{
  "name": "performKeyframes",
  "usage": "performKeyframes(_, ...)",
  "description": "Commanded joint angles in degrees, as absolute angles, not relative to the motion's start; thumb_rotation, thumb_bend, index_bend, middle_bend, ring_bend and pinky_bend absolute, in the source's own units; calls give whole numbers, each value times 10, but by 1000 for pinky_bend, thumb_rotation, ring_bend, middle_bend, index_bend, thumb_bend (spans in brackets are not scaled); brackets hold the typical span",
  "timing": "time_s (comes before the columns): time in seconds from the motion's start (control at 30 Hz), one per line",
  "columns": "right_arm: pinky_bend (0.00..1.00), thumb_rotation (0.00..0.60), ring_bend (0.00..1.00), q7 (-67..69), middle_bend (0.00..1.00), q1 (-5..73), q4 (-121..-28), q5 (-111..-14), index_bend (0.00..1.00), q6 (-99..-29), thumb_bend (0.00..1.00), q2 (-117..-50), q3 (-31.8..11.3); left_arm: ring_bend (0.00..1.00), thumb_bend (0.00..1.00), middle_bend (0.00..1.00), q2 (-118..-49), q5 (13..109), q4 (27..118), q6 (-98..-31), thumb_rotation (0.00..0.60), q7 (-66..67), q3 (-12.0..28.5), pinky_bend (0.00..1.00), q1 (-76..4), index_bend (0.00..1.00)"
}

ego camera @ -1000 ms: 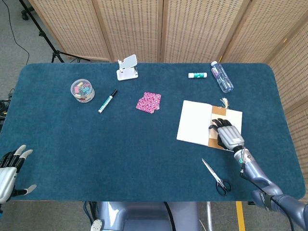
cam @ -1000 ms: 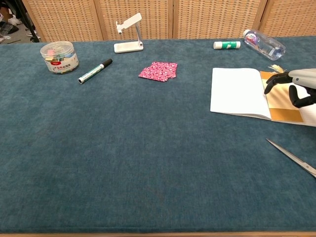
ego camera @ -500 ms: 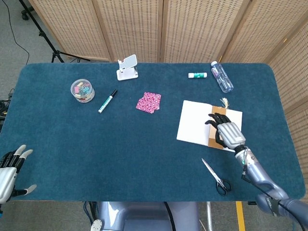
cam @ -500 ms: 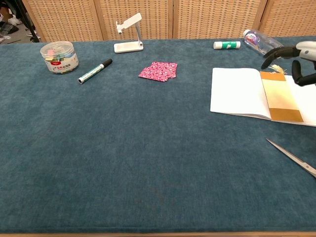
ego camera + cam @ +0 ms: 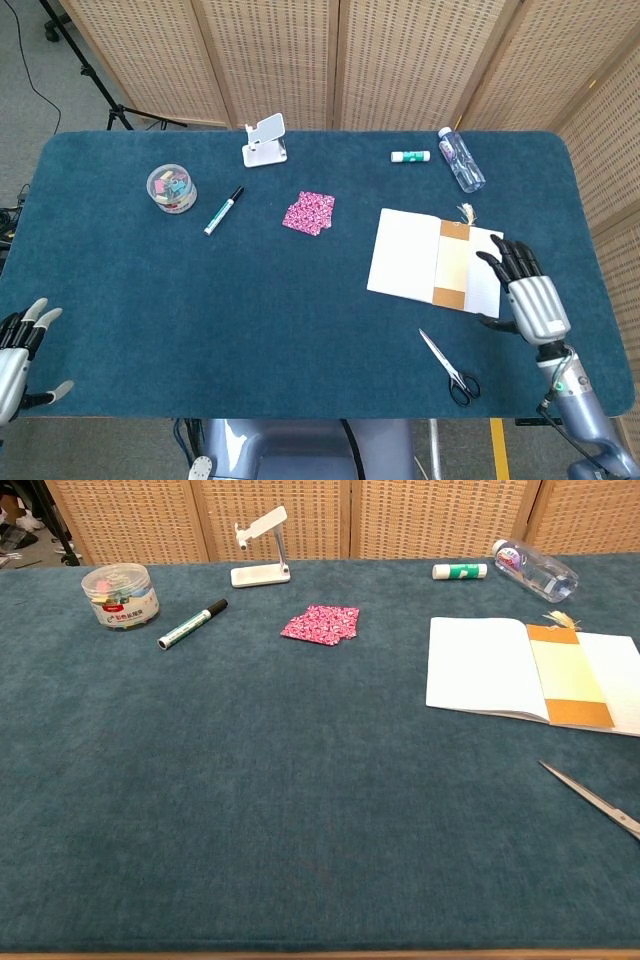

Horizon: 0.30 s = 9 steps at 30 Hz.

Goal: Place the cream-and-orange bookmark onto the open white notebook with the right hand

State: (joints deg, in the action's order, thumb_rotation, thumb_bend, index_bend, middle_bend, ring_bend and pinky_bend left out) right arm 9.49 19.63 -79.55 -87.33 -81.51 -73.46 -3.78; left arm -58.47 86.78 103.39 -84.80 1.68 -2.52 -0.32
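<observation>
The bookmark [image 5: 453, 265] lies on the open notebook [image 5: 408, 256] toward the table's [image 5: 300, 320] right side, with the scissors [image 5: 449, 368] in front of it and the bottle [image 5: 461, 160] and glue stick [image 5: 410, 156] behind it. Left of the notebook sits a folded cloth [image 5: 309, 213], then a marker [image 5: 224, 210] and a tub [image 5: 171, 188], with a phone stand [image 5: 265, 140] at the back. The right hand [image 5: 527, 298] is just right of the notebook, the left hand [image 5: 15, 355] off the front left corner.

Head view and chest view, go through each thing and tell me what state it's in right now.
notebook: open, flat.
bookmark: lying along the notebook's middle, free of both hands.
right hand: open, empty, beside the notebook.
left hand: open, empty, at table edge.
marker: capped.
scissors: closed.
bottle: on its side.
</observation>
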Motion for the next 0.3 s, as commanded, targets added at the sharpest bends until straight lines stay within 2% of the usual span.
performKeyframes(0.03, 0, 600, 0, 84, 0, 157, -810, -882, 139, -861, 0, -730, -25, 0, 0, 0, -596, 866, 1028, -866, 600, 29, -18, 0, 4, 0)
performKeyframes(0.3, 0, 600, 0, 19, 0, 98, -866, -865, 40, -915, 0, -727, -17, 0, 0, 0, -616, 867, 1016, -898, 600, 36, -8, 0, 16, 0)
